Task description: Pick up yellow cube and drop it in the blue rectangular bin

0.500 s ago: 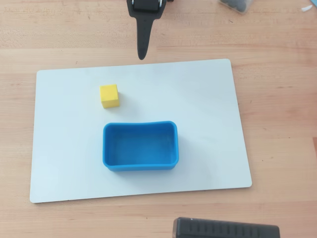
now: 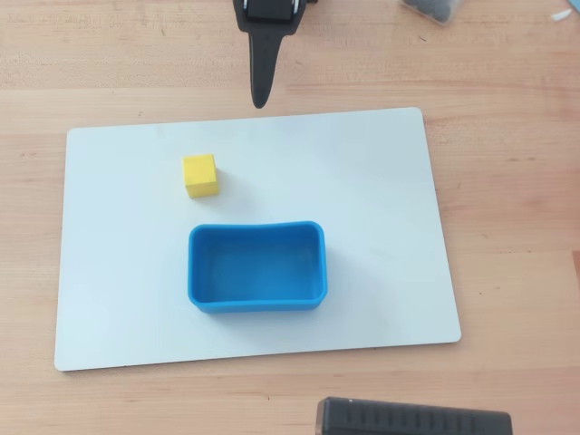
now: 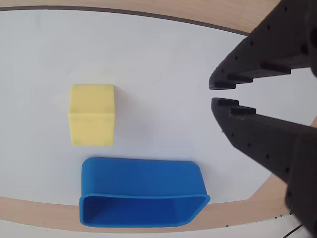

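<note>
On white board: matte yellow cube (image 2: pixel 200 175) | jaws nearly closed, empty

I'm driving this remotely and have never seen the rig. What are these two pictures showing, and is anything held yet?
One picture looks straight down from above; the other comes from a camera riding on the arm's wrist. The black pointed shape at the top of the overhead view is the gripper; in the wrist view its jaws enter from the right, nearly closed with a thin gap and nothing between them. On the wooden table lies a white board. On it sit the yellow cube and, just apart from it, the blue rectangular bin, which is empty. Nothing is held yet.
</note>
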Robot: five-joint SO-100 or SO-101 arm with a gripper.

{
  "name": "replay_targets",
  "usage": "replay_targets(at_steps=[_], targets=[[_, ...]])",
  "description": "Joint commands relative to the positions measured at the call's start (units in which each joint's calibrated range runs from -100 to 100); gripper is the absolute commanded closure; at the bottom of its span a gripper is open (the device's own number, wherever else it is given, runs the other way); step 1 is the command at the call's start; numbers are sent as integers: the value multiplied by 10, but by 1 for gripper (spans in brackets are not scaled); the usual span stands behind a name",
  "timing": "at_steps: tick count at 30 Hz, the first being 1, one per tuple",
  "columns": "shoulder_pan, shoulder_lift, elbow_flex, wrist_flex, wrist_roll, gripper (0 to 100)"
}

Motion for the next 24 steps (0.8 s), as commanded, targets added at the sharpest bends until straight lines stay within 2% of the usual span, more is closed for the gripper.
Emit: replay_targets(at_steps=[1, 7, 12, 17, 24], targets=[[39, 43, -52, -6, 18, 100], [64, 276, -193, -21, 34, 100], [101, 403, -308, -11, 49, 100], [124, 541, -432, 19, 56, 100], [106, 717, -604, 78, 56, 100]])
